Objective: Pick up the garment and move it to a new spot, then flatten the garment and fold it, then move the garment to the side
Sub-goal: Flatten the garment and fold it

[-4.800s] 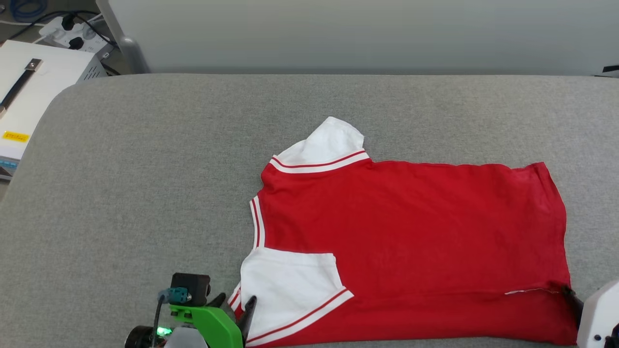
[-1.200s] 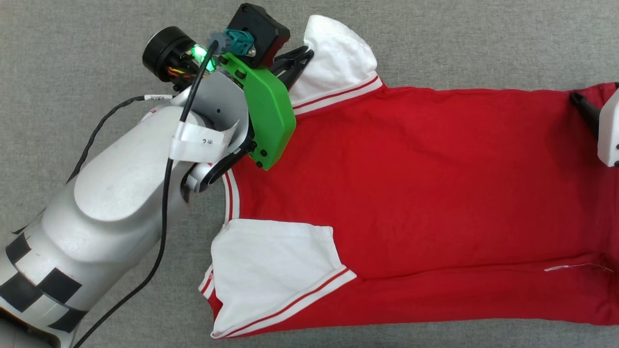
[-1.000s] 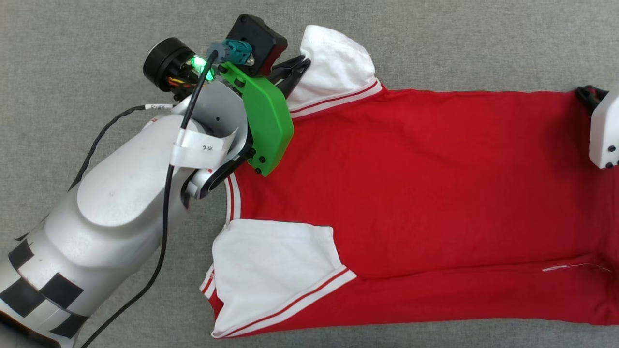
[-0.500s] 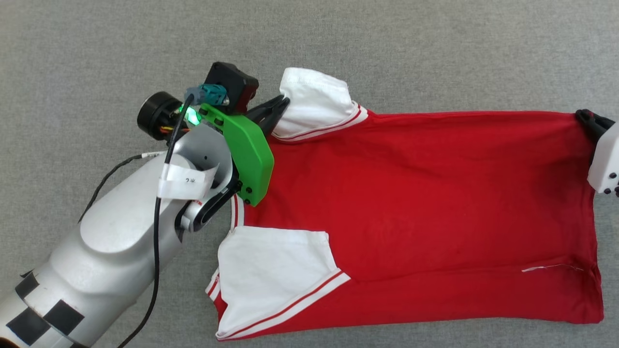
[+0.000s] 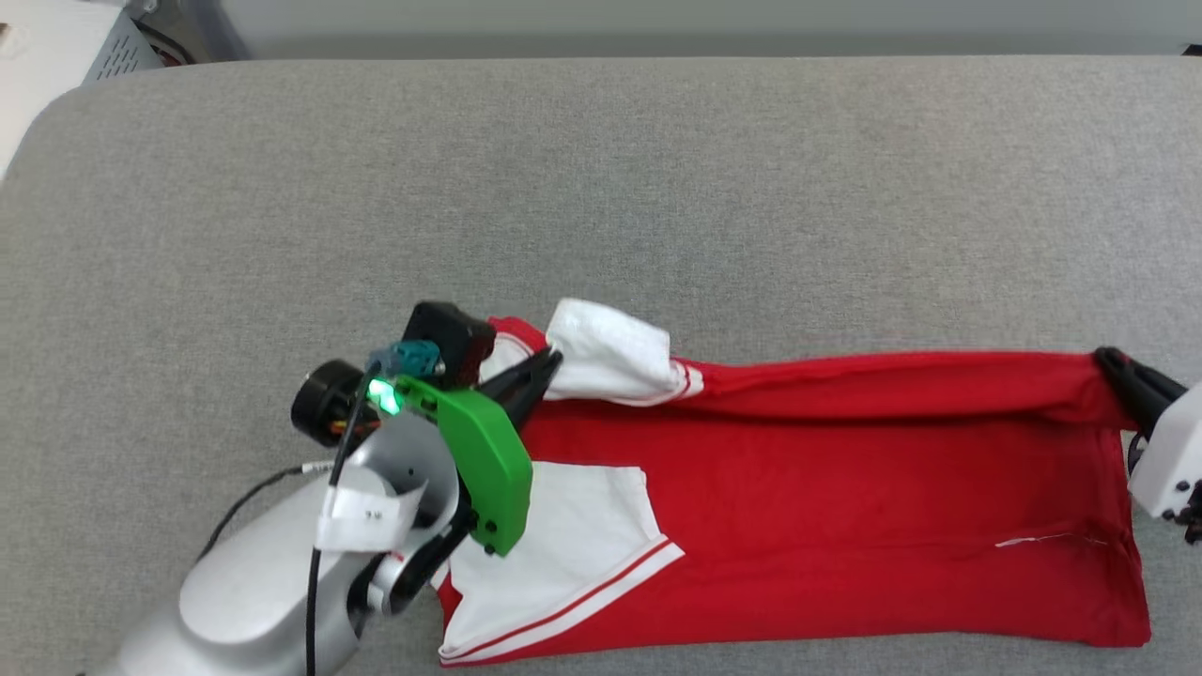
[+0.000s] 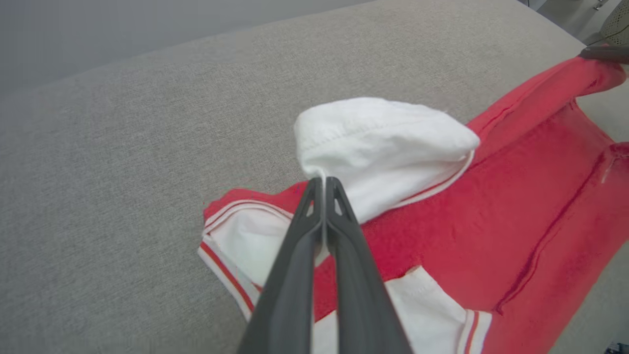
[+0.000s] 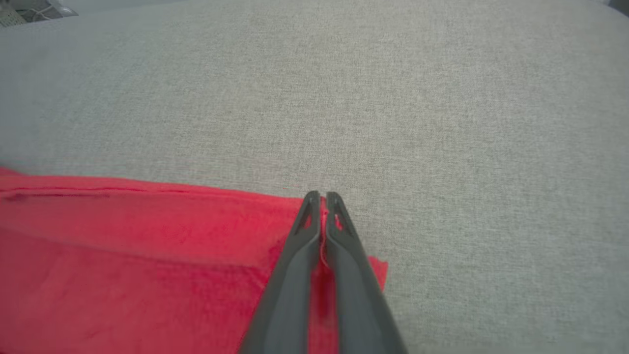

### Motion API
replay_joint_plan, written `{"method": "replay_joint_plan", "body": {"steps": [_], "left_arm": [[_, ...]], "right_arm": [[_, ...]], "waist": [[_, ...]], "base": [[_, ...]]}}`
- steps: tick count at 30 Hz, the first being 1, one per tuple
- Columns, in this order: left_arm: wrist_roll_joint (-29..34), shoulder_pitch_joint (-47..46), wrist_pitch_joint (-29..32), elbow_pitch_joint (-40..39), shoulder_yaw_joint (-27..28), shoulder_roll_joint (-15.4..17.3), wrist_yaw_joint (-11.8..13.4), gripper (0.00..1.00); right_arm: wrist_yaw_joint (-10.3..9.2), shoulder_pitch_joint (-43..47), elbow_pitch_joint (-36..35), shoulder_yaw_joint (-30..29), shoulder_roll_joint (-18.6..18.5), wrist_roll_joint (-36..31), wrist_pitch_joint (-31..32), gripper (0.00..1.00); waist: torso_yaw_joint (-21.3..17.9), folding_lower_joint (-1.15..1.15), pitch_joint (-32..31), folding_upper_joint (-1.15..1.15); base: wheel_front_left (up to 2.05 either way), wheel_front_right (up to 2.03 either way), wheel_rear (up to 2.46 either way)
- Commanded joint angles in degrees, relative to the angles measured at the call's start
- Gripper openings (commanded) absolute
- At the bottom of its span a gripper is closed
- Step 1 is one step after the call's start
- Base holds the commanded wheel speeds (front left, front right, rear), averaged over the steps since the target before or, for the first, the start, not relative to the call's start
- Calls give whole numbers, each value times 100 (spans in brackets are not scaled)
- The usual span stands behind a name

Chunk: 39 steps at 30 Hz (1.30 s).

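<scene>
- Nearest, at the bottom centre of the head view, the garment point(image 5: 798, 488) lies on the grey surface point(image 5: 601, 188). Its near white sleeve point(image 5: 573, 545) is folded flat onto the red body.
- Just above, left of centre, the left claw point(image 5: 552, 357) is clamped on the far white sleeve point(image 5: 610, 352).
- At the right edge the right claw point(image 5: 1106, 360) is clamped on the far hem corner. The red edge runs as a raised ridge between the two claws.
- The left wrist view adds what the head view cannot resolve. The two fingers meet with no gap on the sleeve's hemmed edge, the sleeve bulges above the cloth, and a white, red-striped edge lies beneath it.
- The right wrist view shows its fingers pressed together on the red corner. A tab of cloth pokes out at their right, with bare surface beyond.
- Farthest, in the head view's upper left corner, sits a white case point(image 5: 38, 56).
- Since half a second ago the camera has tilted up, bringing the surface's far rim into frame. The far edge, flat then, is now lifted and drawn toward the near edge, and the red band between the edges is narrower.
</scene>
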Motion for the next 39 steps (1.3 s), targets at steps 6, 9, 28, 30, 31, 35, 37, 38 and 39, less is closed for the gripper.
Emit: {"method": "replay_joint_plan", "body": {"steps": [6,9,28,30,31,35,37,38,39], "left_arm": [[-88,749,-110,-253,-145,165,292,0],[-95,985,-170,-253,-216,189,369,0],[65,1248,-474,438,-547,-139,312,73],[46,1274,-428,531,-584,-157,309,100],[37,1286,-414,568,-600,-165,301,100],[-6,1355,-435,651,-607,-175,312,100],[-44,1403,-498,648,-563,-167,345,100],[-61,1426,-518,637,-546,-158,361,100],[-76,1453,-548,605,-521,-139,387,100]], "right_arm": [[-4,815,-406,-135,-3,259,66,0],[-4,1109,-547,-192,-45,347,132,0],[-4,1845,-786,-24,-364,371,298,1],[-4,1883,-774,-17,-358,379,313,100],[-4,1915,-773,-5,-357,392,338,100],[-4,2027,-821,-1,-402,409,442,100],[-4,2077,-903,-34,-421,424,456,100],[-4,2108,-934,-62,-420,443,479,100],[-4,2149,-979,-121,-415,468,511,100]], "waist": [[124,0,-184,0],[142,0,-203,0],[113,0,-211,0],[106,0,-250,0],[105,0,-281,0],[113,0,-439,0],[128,0,-529,0],[138,0,-575,0],[152,0,-617,0]], "base": [[0,0,0],[0,0,0],[0,0,0],[0,0,0],[0,0,0],[0,0,0],[0,0,0],[0,0,0],[0,0,0]]}}
